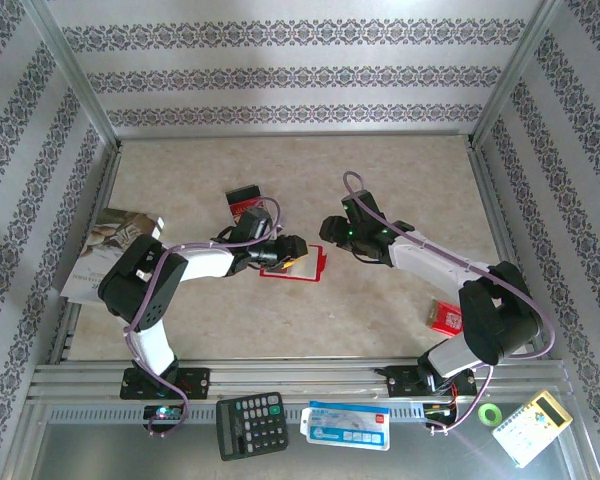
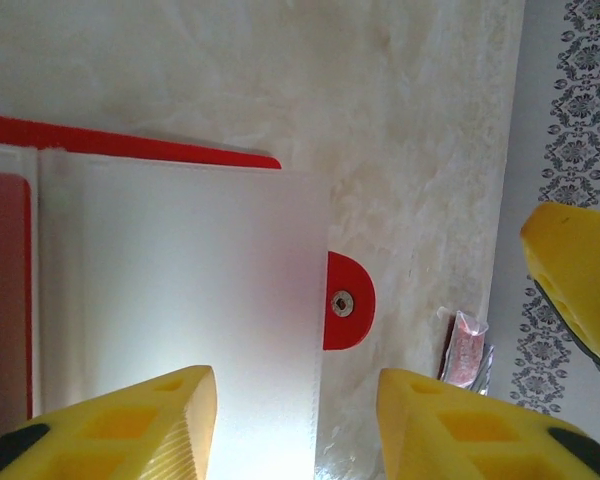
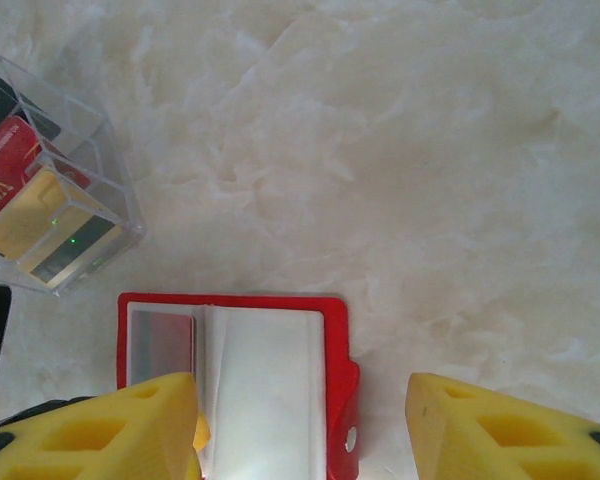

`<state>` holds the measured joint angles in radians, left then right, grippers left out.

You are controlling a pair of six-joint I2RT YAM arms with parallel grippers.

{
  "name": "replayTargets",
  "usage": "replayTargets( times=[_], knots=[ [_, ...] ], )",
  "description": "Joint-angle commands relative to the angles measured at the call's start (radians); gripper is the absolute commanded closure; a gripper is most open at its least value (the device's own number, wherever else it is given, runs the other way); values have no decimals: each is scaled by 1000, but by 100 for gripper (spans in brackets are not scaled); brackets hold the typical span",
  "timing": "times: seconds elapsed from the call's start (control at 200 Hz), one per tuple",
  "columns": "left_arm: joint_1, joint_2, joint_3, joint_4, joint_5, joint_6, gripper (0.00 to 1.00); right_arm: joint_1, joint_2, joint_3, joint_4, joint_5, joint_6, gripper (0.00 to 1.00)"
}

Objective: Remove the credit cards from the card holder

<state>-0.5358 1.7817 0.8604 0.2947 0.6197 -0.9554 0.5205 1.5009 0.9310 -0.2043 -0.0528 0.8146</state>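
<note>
Patterned walls close in a marbled desk (image 1: 380, 330). We find the holder (image 1: 305, 268) lying open and flat near the desk's middle, pale pockets up, so that a pincer can reach in from above. Its long axis runs from the left edge toward the right edge, and the snap tab (image 2: 345, 300) points right.

The left pincer (image 2: 295, 400) hangs over the tab end with its jaws apart, gripping nothing. The right pincer (image 3: 300, 420) hovers just beside it, also spread and empty.

A clear box (image 3: 110, 170) stands just beyond the holder, toward the far edge. It holds cards (image 3: 40, 215) on edge, which we take to be the drop-off. One pocket (image 3: 162, 345) shows red, so we judge a card remains.
</note>
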Motion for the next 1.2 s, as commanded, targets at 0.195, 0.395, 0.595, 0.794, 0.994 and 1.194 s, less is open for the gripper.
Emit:
replayTargets(
  times=[0.195, 0.395, 0.595, 0.794, 0.994, 1.194],
  knots=[
    [79, -147, 63, -173, -25, 132, 49, 8, -9, -2, 74, -59, -6, 42],
    [169, -226, 82, -322, -64, 223, 44, 26, 7, 19, 83, -78, -8, 42],
    [231, -283, 35, -355, -106, 268, 44, 84, 91, 53, 128, -146, 23, 43],
    [228, -222, 7, -353, -99, 268, 53, 155, 201, 98, 167, -195, 70, 49],
    [199, -132, 54, -420, -64, 336, 67, 177, 280, 111, 201, -228, 119, 63],
    [171, -62, 129, -528, -121, 408, 74, 179, 323, 112, 204, -228, 152, 69]
  ],
)
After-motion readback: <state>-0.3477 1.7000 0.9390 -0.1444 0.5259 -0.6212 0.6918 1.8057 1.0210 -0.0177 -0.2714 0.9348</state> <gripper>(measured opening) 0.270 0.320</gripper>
